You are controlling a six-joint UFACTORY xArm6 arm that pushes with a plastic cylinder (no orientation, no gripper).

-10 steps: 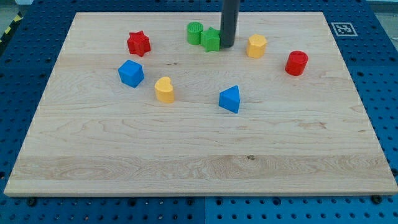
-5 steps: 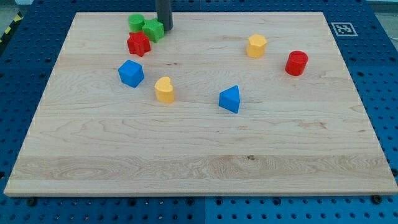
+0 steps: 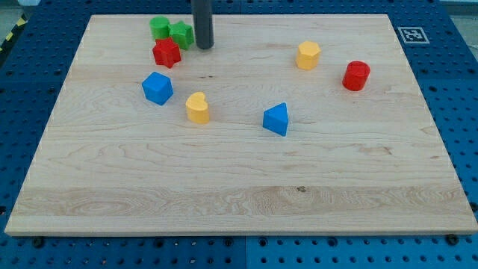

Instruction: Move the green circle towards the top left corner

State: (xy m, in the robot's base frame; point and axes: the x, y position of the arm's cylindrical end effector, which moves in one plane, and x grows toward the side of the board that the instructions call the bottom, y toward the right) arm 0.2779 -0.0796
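Standing upright near the view's top, the straight dark rod comes down to my tip [image 3: 203, 46], which rests on the pale wooden worktop [image 3: 239, 187] just to the view's right of a green star-shaped block [image 3: 181, 33]. The tip looks to be beside that block, with a slight gap or bare contact; I cannot tell which. The rod is the whole tool: it has no jaws, so nothing is gripped and it can only push.

The green circle block [image 3: 160, 28], a short ribbed cylinder, sits in the top-left part of the worktop, touching the green star's left side. Just below the pair lies a red star-shaped block [image 3: 166, 52], close against both of them. The green circle is near the top edge, but a stretch of bare wood separates it from the top-left corner itself.

Further down the left side sits a blue cube-like block [image 3: 157, 87], and to its lower right a yellow heart-shaped block [image 3: 198, 107]. A blue triangular block [image 3: 276, 119] lies near the centre. On the view's right, a yellow hexagonal block [image 3: 308, 55] and a red cylinder block [image 3: 356, 75] stand well apart from the tip.
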